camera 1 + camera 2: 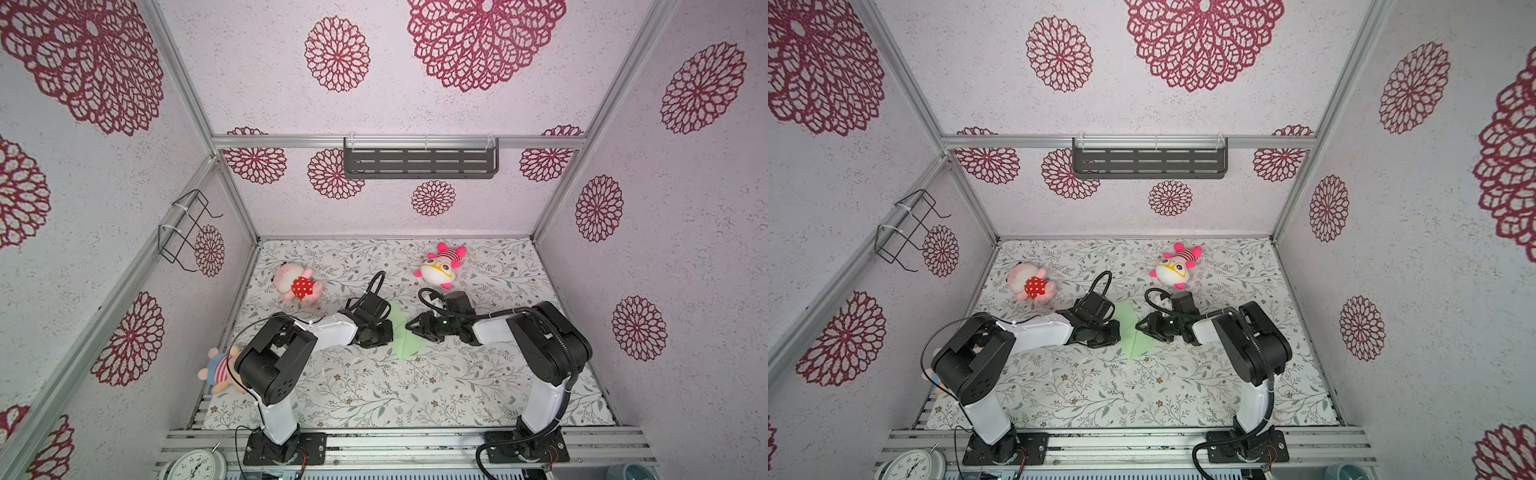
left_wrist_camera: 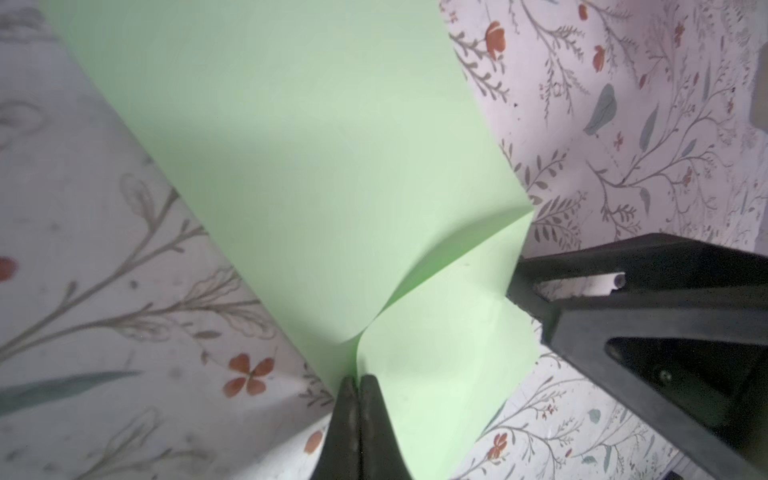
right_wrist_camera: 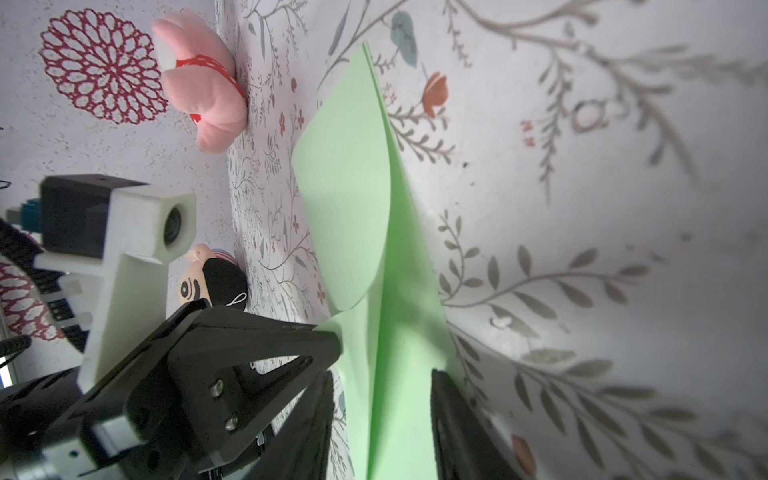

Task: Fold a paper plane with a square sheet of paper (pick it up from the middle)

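Mint-green sheet of paper (image 1: 405, 341), partly folded with one flap curling up, lies on the floral surface (image 1: 374, 395) between both arms. Left gripper (image 2: 358, 380) has its jaws pressed together on a paper edge; right gripper (image 3: 381, 374) jaws stand spread, straddling the opposite side.

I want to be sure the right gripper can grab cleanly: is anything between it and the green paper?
Nothing visible. The paper runs between the open jaws of the right gripper. The left gripper is shut on the paper's edge from the opposite side, not across the path.
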You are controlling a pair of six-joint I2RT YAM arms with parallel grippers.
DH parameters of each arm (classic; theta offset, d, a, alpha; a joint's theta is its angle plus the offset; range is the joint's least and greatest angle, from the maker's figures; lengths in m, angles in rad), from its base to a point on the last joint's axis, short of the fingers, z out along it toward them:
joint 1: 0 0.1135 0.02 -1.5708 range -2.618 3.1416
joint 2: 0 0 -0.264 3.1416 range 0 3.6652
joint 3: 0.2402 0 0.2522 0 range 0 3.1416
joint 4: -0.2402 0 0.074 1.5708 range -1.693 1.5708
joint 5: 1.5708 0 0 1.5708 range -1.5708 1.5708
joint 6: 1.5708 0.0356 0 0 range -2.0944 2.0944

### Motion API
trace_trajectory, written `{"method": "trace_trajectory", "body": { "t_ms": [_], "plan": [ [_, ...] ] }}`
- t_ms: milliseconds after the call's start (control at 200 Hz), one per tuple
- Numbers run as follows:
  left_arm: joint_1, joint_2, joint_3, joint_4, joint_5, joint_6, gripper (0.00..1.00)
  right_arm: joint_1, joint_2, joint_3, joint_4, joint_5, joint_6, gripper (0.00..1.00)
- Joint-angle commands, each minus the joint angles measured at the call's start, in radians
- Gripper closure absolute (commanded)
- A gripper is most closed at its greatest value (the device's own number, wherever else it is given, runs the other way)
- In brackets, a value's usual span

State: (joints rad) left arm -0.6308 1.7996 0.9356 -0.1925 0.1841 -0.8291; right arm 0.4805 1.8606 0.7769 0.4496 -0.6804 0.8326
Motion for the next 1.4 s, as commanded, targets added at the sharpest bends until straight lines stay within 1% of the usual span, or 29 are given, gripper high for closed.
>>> {"method": "trace_trajectory", "body": {
  "t_ms": [0, 235, 525, 670, 790, 825, 901, 1026, 1181, 1301, 1341, 1396],
  "plan": [
    [0.022, 0.008, -0.039, 0.044, 0.025, -0.031, 1.0, 0.0, 0.016, 0.026, 0.017, -0.025, 0.0, 0.59],
    [0.039, 0.023, -0.064, 0.079, 0.07, -0.044, 1.0, 0.017, 0.03, 0.059, -0.018, -0.045, -0.042, 0.62],
    [0.046, 0.023, -0.073, 0.083, 0.074, -0.047, 1.0, 0.045, 0.073, 0.089, -0.015, -0.087, -0.043, 0.72],
    [0.048, 0.014, -0.075, 0.082, 0.076, -0.047, 1.0, 0.051, 0.078, 0.076, 0.013, -0.095, -0.029, 0.78],
    [0.053, -0.011, -0.068, 0.076, 0.079, -0.047, 1.0, 0.05, 0.07, 0.064, 0.036, -0.084, -0.026, 0.87],
    [0.055, -0.03, -0.066, 0.071, 0.079, -0.047, 0.99, 0.05, 0.064, 0.06, 0.048, -0.079, -0.024, 0.89],
    [0.067, -0.085, -0.067, 0.068, 0.077, -0.057, 0.92, 0.051, 0.038, 0.043, 0.095, -0.066, -0.01, 0.94],
    [0.09, -0.212, -0.106, 0.1, 0.075, -0.102, 0.75, 0.051, -0.033, 0.02, 0.161, -0.044, 0.011, 0.97],
    [0.108, -0.352, -0.209, 0.24, 0.102, -0.203, 0.49, 0.049, -0.139, 0.017, 0.205, -0.039, 0.046, 0.98],
    [0.103, -0.448, -0.303, 0.413, 0.13, -0.255, 0.25, 0.052, -0.195, 0.028, 0.269, -0.057, 0.104, 0.98],
    [0.099, -0.476, -0.332, 0.472, 0.144, -0.267, 0.19, 0.051, -0.209, 0.028, 0.303, -0.062, 0.134, 0.98],
    [0.098, -0.506, -0.36, 0.538, 0.162, -0.277, 0.14, 0.05, -0.217, 0.035, 0.34, -0.073, 0.168, 0.98]
  ]
}}
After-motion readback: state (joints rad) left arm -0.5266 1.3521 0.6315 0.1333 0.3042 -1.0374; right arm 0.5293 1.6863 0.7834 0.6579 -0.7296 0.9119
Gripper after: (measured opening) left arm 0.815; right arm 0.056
